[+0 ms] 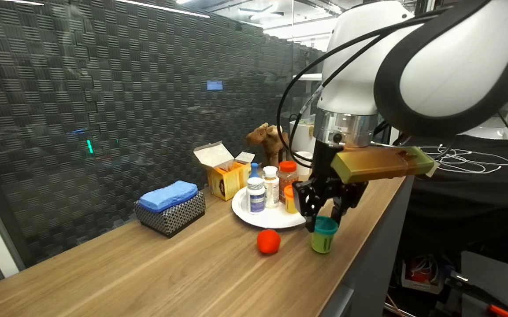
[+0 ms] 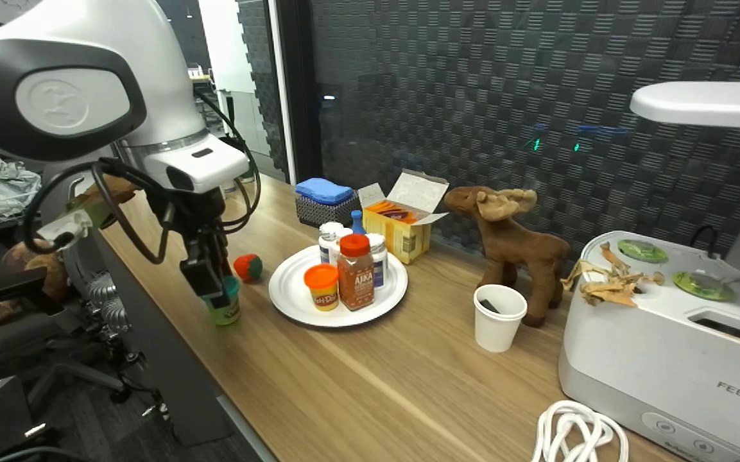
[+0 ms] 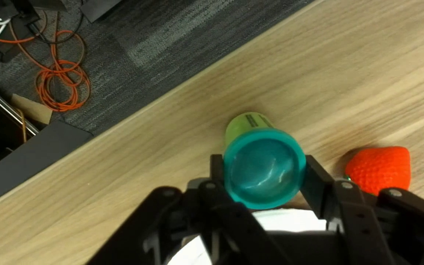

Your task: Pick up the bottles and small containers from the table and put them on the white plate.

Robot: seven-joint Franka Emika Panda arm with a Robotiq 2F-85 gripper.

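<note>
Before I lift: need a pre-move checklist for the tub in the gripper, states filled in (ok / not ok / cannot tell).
1. Gripper on green tub: ok; it meets both sides of the teal lid.
2. Lid tight enough to lift by: cannot tell.
3. Green tub off the table: cannot tell; the views don't settle it.
4. Room on white plate: ok; bare patch on the side facing the green tub.
5. Load on plate upright: ok; white bottles, reddish-brown bottle and orange-lidded tub stand.
6. Strawberry apart from green tub: ok; bare table shows between them.
</note>
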